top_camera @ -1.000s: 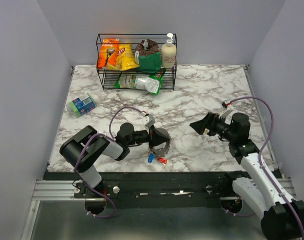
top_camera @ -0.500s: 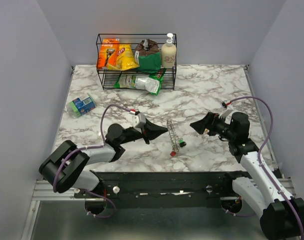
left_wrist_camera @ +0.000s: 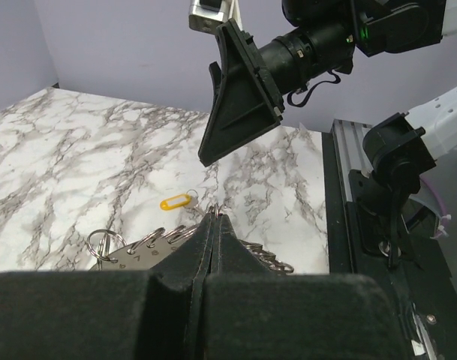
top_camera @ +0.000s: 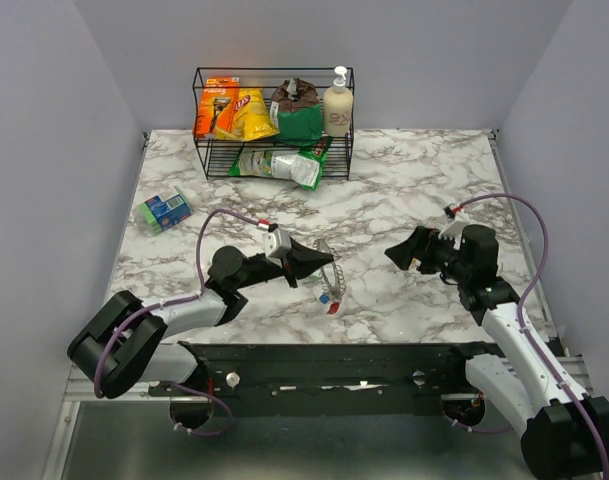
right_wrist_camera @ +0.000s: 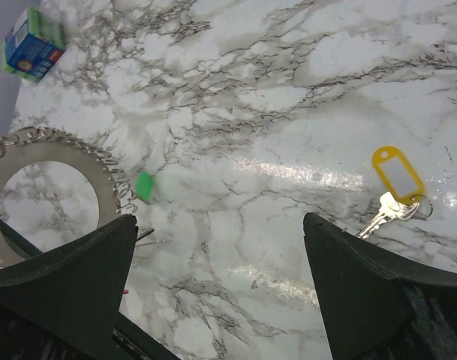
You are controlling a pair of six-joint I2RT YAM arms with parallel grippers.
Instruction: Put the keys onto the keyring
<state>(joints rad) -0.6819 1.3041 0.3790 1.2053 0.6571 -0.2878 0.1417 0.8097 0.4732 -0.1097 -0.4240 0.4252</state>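
Left arm [top_camera: 179,308]: stretched low over table from base, reaching forward and inward toward centre; wrist level. Left gripper [top_camera: 327,263]: points toward right arm; fingers [left_wrist_camera: 175,277] pressed flat together, tips pinching keyring [right_wrist_camera: 48,148].

Right arm [top_camera: 514,345]: link rises from base, bends at wrist, gripper turned inward toward centre. Right gripper [top_camera: 393,254]: raised above table, fingers [right_wrist_camera: 70,277] spread wide, nothing between them. In left wrist view it hangs above and beyond left fingertips.

Grippers face each other near table middle, apart, not touching.
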